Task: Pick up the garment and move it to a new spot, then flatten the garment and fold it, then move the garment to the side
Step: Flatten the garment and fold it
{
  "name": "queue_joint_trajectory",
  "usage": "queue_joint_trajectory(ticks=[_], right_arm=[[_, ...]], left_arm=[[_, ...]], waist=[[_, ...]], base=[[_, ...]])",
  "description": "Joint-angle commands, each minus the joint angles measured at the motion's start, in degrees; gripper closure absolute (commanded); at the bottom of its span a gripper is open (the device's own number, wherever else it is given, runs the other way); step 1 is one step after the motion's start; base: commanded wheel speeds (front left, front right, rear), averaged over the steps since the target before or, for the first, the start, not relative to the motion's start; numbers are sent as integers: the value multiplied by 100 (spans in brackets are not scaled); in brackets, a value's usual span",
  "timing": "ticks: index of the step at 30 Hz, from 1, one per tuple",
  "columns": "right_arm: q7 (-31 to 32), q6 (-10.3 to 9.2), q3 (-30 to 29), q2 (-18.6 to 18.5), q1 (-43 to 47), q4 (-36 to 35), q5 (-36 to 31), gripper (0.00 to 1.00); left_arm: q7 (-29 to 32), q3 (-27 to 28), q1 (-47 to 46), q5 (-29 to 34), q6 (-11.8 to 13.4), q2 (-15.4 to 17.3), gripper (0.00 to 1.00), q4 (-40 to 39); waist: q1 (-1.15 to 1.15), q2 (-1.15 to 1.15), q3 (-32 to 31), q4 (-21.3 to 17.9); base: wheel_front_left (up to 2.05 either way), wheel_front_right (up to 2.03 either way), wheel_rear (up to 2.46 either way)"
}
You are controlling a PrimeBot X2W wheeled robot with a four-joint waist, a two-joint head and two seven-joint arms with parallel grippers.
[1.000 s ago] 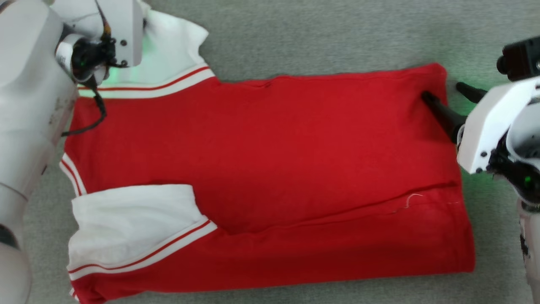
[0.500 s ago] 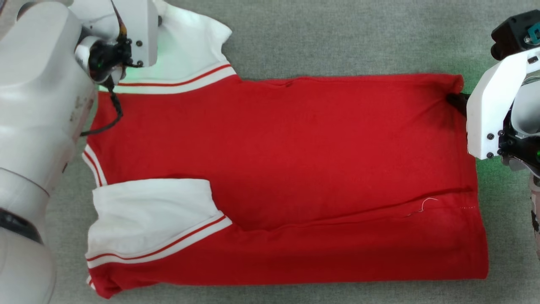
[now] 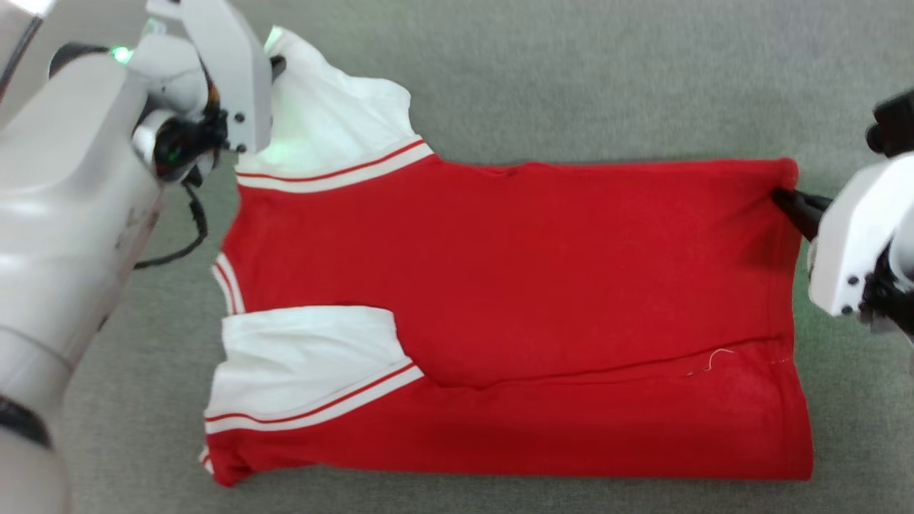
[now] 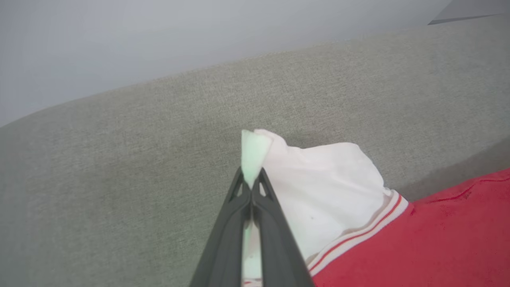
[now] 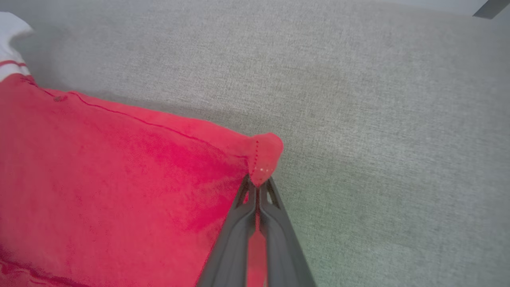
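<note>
While garment [image 3: 535, 271] is lying flat on grey surface [image 3: 571, 71], left gripper [image 4: 252, 182] is pinching white sleeve tip [image 4: 255, 149], right gripper [image 5: 258, 184] is clamping red hem corner [image 5: 265, 153]; both jaws closed tight on cloth.

The garment [image 3: 571, 285] lies on the surface [image 3: 571, 78], stretched left to right.

red garment [image 3: 571, 271], white red-striped sleeves [image 3: 307, 357]; grey surface [image 3: 571, 78]

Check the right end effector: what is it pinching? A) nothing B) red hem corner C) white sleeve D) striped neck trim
B: in the right wrist view the right end effector is shut on a red stitched corner of the garment.
</note>
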Motion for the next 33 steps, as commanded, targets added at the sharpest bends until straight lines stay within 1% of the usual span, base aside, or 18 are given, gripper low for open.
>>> queue_joint_trajectory(ticks=[1, 6, 8, 10, 12, 14, 20, 22, 25, 27, 29, 33], right_arm=[[-111, -4, -45, -47, 155, -67, 70, 100], [-293, -4, -152, -138, 715, -330, 213, 100], [-318, -4, -213, -164, 1008, -470, 271, 100], [-312, -4, -287, -173, 1311, -613, 355, 100], [-291, -4, -352, -155, 1635, -757, 405, 100], [-293, -4, -421, -103, 1947, -884, 448, 100], [-317, -4, -609, 158, 2715, -1100, 408, 100], [-348, -4, -680, 231, 2903, -1122, 411, 100], [-386, -4, -715, 309, 3146, -1103, 377, 100], [-413, -4, -723, 364, 3251, -1095, 383, 100], [-429, -4, -681, 380, 3291, -1057, 364, 100], [-522, -4, -580, 404, 3298, -882, 350, 100]], left_arm=[[-68, -16, 110, -36, -9, 102, 100, -108], [-87, -98, 499, -61, -2, 495, 100, -671], [-67, -122, 697, -70, 82, 695, 100, -990], [0, -164, 972, -90, 245, 907, 100, -1389], [59, -193, 1259, -132, 480, 1158, 100, -1858], [93, -192, 1585, -208, 772, 1440, 100, -2438], [166, -198, 2703, -547, 1836, 2352, 100, -4287], [117, -196, 3079, -703, 2144, 2588, 100, -4807], [10, -214, 3542, -868, 2516, 2867, 100, -5368], [-47, -261, 3789, -953, 2651, 2949, 100, -5590], [-98, -318, 3983, -997, 2706, 2966, 100, -5697], [-204, -384, 4215, -1085, 2693, 2860, 100, -5685]], waist=[[0, 0, -398, 206], [0, 0, -760, 311], [0, 0, -870, 351], [0, 0, -961, 393], [0, 0, -1036, 426], [0, 0, -1090, 445], [0, 0, -1181, 465], [0, 0, -1187, 473], [0, 0, -1186, 471], [0, 0, -1185, 470], [0, 0, -1186, 463], [0, 0, -1222, 453]], base=[[0, 0, 0], [0, 0, 0], [0, 0, 0], [0, 0, 0], [0, 0, 0], [0, 0, 0], [0, 0, 0], [0, 0, 0], [0, 0, 0], [0, 0, 0], [0, 0, 0], [0, 0, 0]])
